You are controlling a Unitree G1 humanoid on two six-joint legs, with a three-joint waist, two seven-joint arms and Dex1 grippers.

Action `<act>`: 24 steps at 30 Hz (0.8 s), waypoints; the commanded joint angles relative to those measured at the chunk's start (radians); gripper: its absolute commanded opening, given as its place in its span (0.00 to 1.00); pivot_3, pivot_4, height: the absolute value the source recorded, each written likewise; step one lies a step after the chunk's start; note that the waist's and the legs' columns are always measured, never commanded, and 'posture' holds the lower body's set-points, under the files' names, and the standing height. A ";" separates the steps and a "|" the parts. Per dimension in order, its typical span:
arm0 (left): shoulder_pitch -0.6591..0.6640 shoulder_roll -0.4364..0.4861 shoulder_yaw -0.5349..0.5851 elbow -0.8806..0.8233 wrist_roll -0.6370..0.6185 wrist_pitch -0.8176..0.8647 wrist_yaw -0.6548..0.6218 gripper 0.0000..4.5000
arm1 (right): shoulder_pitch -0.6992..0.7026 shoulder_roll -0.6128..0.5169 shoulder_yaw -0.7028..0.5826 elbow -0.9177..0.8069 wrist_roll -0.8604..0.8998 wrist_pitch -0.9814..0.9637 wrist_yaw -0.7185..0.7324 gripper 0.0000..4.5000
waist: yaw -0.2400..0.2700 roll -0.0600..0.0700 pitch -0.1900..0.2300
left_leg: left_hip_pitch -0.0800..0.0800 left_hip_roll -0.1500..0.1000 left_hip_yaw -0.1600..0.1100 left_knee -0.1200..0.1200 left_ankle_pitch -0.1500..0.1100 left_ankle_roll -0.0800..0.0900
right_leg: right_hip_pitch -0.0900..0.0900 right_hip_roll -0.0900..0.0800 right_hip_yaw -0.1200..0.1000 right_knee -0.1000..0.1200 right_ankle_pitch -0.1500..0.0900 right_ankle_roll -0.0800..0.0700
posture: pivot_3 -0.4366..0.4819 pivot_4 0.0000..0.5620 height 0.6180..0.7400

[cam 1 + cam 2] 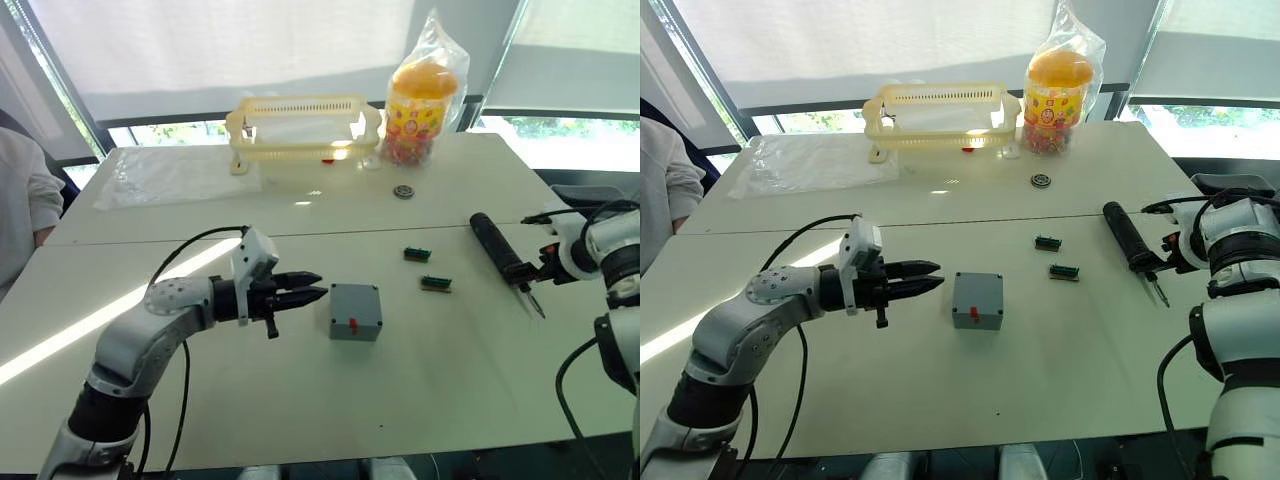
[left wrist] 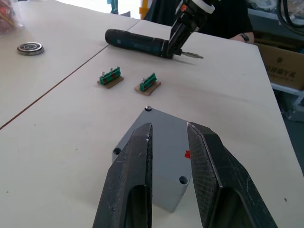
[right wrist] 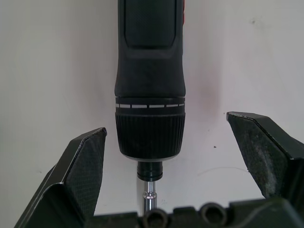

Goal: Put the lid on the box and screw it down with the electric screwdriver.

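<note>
electric screwdriver (image 1: 497, 250) flat, bit toward robot

left gripper (image 1: 312, 285) hovers just beside the closed grey box (image 1: 355, 311); electric screwdriver (image 1: 503, 262) lies near the right gripper (image 1: 548, 264).

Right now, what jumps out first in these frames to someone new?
The grey box sits mid-table with its lid already on, the left tool nearly shut and level just beside it, fingers pointing at it. At the table's right edge the right tool straddles the electric screwdriver, fingers open either side, not gripping. A yellow basket and bagged snack jar stand at the far edge.
</note>
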 commanded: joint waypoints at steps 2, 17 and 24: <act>0.003 0.004 0.026 -0.043 -0.015 0.000 0.028 0.25 | -0.034 0.018 -0.035 0.044 -0.045 -0.061 -0.042 0.94 | -0.002 0.000 0.000 | 0.000 0.000 0.000 0.000 0.000 0.000 | 0.000 0.000 0.000 0.000 0.000 0.000 | 0.48 0.27 1.00; 0.008 0.012 0.022 -0.031 -0.012 -0.001 0.039 0.25 | -0.047 -0.008 -0.074 0.042 -0.119 -0.068 0.017 0.38 | -0.001 0.000 0.000 | 0.000 0.000 0.000 0.000 0.000 0.000 | 0.000 0.000 0.000 0.001 0.000 0.000 | 0.48 0.27 1.00; -0.003 0.013 0.011 -0.021 -0.010 -0.004 0.024 0.25 | 0.022 -0.105 -0.082 -0.208 -0.079 0.204 0.203 0.38 | 0.002 0.002 0.000 | 0.000 0.000 0.000 0.000 0.000 0.000 | 0.000 0.000 0.000 0.002 0.000 0.000 | 0.48 0.27 1.00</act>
